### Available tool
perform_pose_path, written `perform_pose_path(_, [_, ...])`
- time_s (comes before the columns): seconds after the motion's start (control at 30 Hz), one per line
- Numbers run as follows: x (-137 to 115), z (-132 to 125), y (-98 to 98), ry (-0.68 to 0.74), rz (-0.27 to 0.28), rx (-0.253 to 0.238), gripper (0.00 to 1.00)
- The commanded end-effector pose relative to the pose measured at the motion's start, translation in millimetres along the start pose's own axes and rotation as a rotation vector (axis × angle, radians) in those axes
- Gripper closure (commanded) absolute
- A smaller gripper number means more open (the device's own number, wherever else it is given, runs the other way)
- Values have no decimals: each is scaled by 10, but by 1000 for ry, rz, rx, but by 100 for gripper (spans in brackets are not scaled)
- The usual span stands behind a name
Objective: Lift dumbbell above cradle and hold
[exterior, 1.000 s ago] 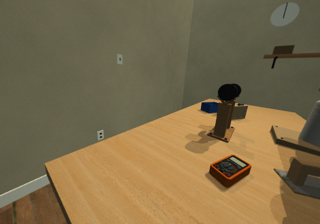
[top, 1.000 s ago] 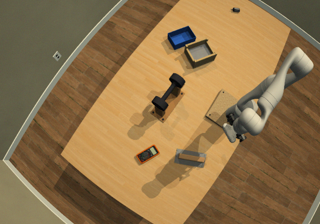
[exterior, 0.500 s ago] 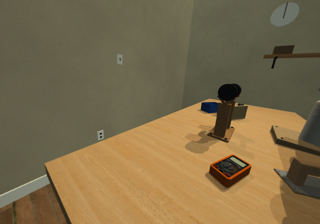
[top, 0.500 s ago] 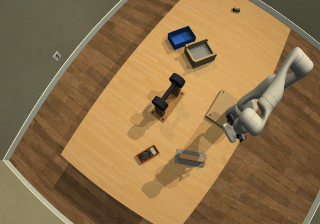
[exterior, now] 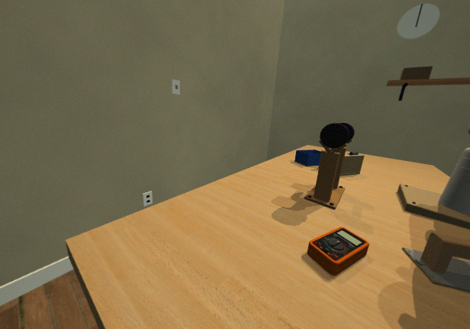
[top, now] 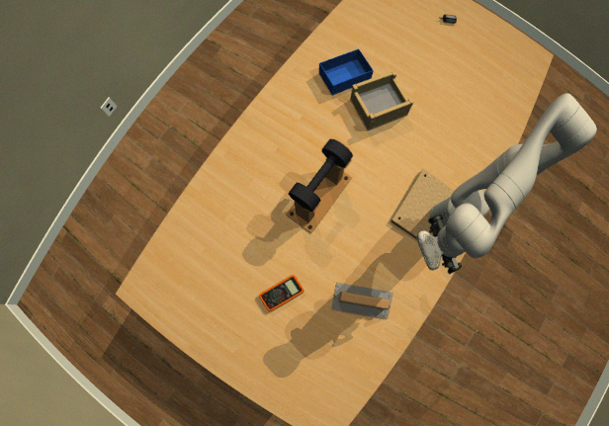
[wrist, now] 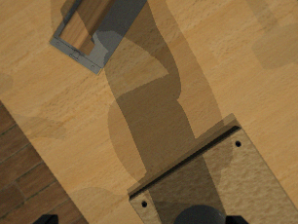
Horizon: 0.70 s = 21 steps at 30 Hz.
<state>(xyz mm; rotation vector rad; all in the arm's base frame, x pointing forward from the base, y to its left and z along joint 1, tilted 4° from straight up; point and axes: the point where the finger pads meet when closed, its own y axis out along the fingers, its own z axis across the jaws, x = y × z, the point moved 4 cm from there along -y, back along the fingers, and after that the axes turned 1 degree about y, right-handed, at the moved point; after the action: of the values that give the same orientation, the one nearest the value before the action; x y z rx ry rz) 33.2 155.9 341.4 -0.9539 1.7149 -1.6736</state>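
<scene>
The wrist view cuts off the fingers and base plate [wrist: 243, 185].

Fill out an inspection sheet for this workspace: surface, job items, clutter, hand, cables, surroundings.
Surface: light wooden table, crossed by the arm's shadow.
Job's things: black dumbbell lying in its wooden cradle, not yet lifted.
Clutter: blue bin; wooden box; orange multimeter; wooden block on a grey plate; tan board; small dark object near the far edge.
Hand: the hand is open, holds nothing, hangs near the table edge by the tan board, well apart from the dumbbell.
Cables: nothing seen.
Surroundings: wood floor, olive walls, wall outlet, wall shelf, round wall clock.
</scene>
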Motion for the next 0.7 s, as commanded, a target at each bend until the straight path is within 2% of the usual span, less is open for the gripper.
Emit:
perform_pose_path(0.0, [-113,18,-32,91,-6,-12,0])
perform_pose_path(0.27, [-521,151,-151,439,-17,-56,0])
perform_pose_path(0.3, [-521,151,-151,439,-17,-56,0])
perform_pose_path(0.4, [-716,254,-198,606,-22,-74,0])
perform_pose_path(0.47, [-716,254,-198,606,-22,-74,0])
perform_pose_path(0.57, [-923,395,-242,788,-26,-91,0])
perform_pose_path(0.67, [-993,451,-255,852,-27,-96,0])
